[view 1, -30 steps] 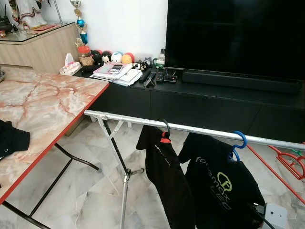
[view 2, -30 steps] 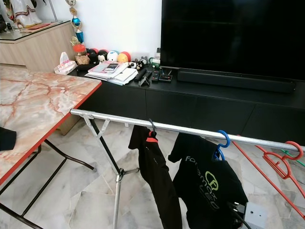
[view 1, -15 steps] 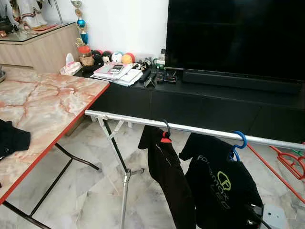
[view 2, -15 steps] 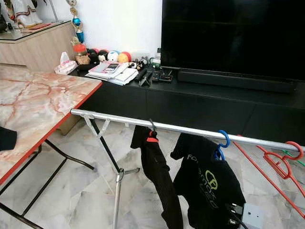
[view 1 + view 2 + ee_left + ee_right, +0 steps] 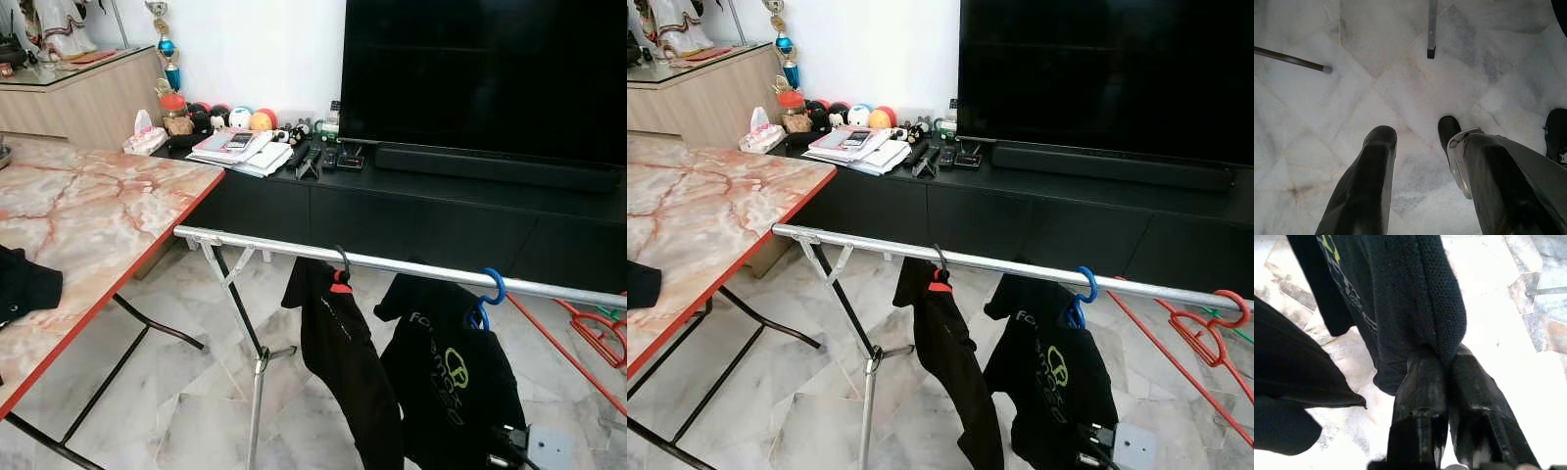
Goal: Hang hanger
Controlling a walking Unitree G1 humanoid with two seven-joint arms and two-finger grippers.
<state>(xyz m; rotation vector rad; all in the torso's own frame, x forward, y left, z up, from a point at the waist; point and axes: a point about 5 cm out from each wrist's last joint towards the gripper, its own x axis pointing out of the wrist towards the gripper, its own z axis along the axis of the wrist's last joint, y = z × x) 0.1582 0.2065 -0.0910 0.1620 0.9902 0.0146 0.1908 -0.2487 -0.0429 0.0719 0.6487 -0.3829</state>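
Left eye view: a blue plastic hanger [image 5: 490,291] carrying a black T-shirt with green-and-white print [image 5: 446,377] sits hooked over the silver metal drying-rack rail [image 5: 294,249]. Beside it on the same rail hangs a plain black shirt on a black-hooked hanger with a red collar piece [image 5: 338,338]. The printed shirt looks drawn down toward its lower hem. Judgement: the hook is seated, so the step in hand is the release. To do it well, part the fingers with no downward pull, then draw back low and away so the hem does not drag the hook along the rail.

Right eye view: same layout; red plastic hangers [image 5: 1205,328] sit at the rail's far end. A marble-patterned table with red edge [image 5: 715,211] stands to the left, well apart.

Left wrist view: the left tool [image 5: 1420,161] points at the pale marble floor [image 5: 1352,98], fingers spread, nothing between them; the arm hangs idle.

Right wrist view: the right tool [image 5: 1444,377] is pinched tight on a fold of the black mesh fabric of the printed shirt, near its hem, and aims slantingly downward at the cloth.
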